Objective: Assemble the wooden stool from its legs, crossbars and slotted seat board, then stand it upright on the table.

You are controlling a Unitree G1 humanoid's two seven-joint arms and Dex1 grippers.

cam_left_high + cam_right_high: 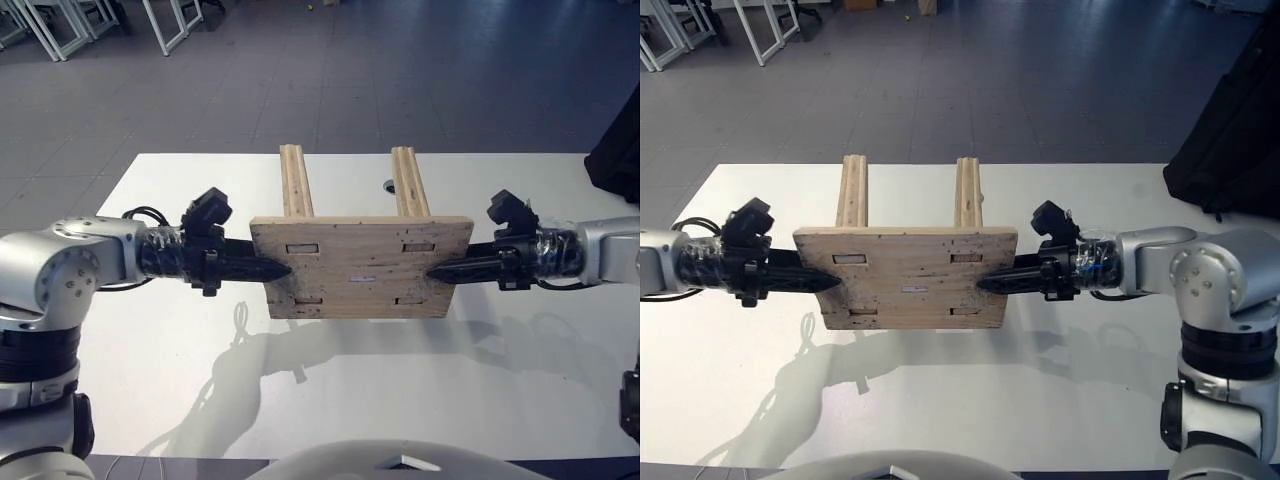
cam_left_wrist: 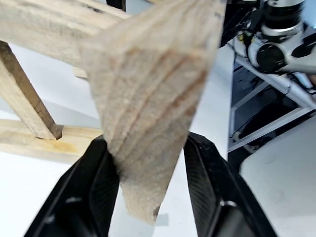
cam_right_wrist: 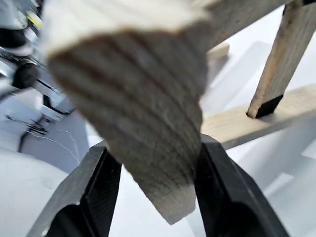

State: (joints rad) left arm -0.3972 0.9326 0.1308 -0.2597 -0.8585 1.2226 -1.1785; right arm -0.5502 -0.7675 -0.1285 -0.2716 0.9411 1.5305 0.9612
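Observation:
The assembled wooden stool hangs above the white table with its slotted seat board facing me. Its two visible legs point away toward the table's far edge. My left gripper is shut on the board's left edge and my right gripper on its right edge. In the left wrist view the black fingers clamp the board's end grain, with a crossbar behind. The right wrist view shows its fingers squeezing the board edge the same way.
A small hole marks the table near its far edge. A black bag sits off the table's right side. White frames stand on the floor far back left. Bare tabletop lies under and in front of the stool.

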